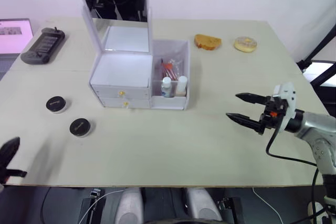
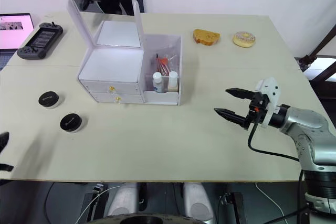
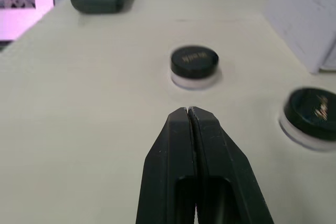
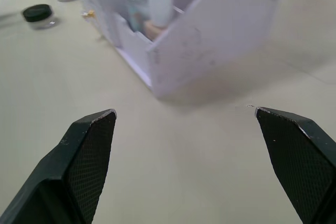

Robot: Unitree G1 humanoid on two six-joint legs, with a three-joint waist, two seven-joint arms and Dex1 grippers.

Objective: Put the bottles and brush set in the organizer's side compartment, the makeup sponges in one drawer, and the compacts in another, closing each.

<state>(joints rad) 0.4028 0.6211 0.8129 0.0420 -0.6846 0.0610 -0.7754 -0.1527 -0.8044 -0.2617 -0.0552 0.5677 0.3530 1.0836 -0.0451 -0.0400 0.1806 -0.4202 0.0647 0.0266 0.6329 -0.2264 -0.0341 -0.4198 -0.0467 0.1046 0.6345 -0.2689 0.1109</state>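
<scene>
The white organizer (image 1: 122, 72) stands mid-table with its mirrored lid up and both drawers (image 1: 122, 98) closed. Two white-capped bottles (image 1: 174, 86) and the brush set (image 1: 169, 69) sit in its clear side compartment (image 1: 185, 64). Two black-lidded compacts (image 1: 56, 104) (image 1: 80, 127) lie on the table left of the organizer, also seen as compacts (image 3: 194, 66) (image 3: 310, 116) ahead of my left gripper (image 3: 187, 111), which is shut and empty near the table's front left edge. My right gripper (image 1: 237, 107) hovers open and empty to the right of the organizer (image 4: 210, 30). Makeup sponges are out of view.
A toast slice (image 1: 207, 41) and a doughnut (image 1: 245, 44) lie at the far right. A black handheld game console (image 1: 43, 45) and a lit laptop screen (image 1: 14, 36) sit at the far left. Bare tabletop (image 1: 173, 145) stretches along the front.
</scene>
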